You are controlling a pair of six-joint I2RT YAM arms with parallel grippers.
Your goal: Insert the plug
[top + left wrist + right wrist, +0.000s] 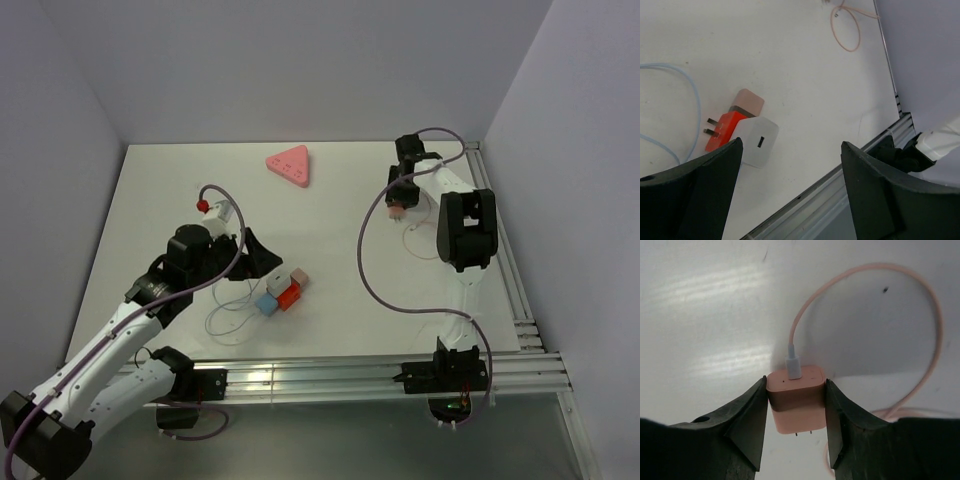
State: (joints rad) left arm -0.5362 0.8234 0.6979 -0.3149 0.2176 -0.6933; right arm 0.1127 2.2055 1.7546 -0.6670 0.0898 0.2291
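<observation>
**Right arm grips the pink charger at the far right; left arm hovers over a heap of plugs**

The white table (180, 180) fills the floor of a pale, plain-walled booth (300, 60), with walls on the left, back and right. Aluminium rails (330, 378) run along the near edge and up the right side. The widest open stretch lies across the middle of the table, between the two arms. The top is smooth and matt, with a soft glare in the right wrist view.

The pink triangular block (289, 165), round-cornered, lies flat near the back edge, well apart from both arms.

The right gripper (795, 382) reaches toward the far right corner, close to the side rail. Its dark fingers press against both sides of the pink charger (796, 410), clamped on it. The charger is a smooth, rounded cube with a white connector plugged into one face and prongs showing on the opposite face. Its thin pink cable (935, 340) curls in a loop on the table.

The left gripper (790, 145) hangs left of centre with its fingers spread wide. Just beyond it sits a tight cluster: a white cube charger (759, 142), an orange-red plug (722, 132) with metal prongs and a pink cube (747, 102), all touching. A pale blue cable (690, 100) loops beside them.
</observation>
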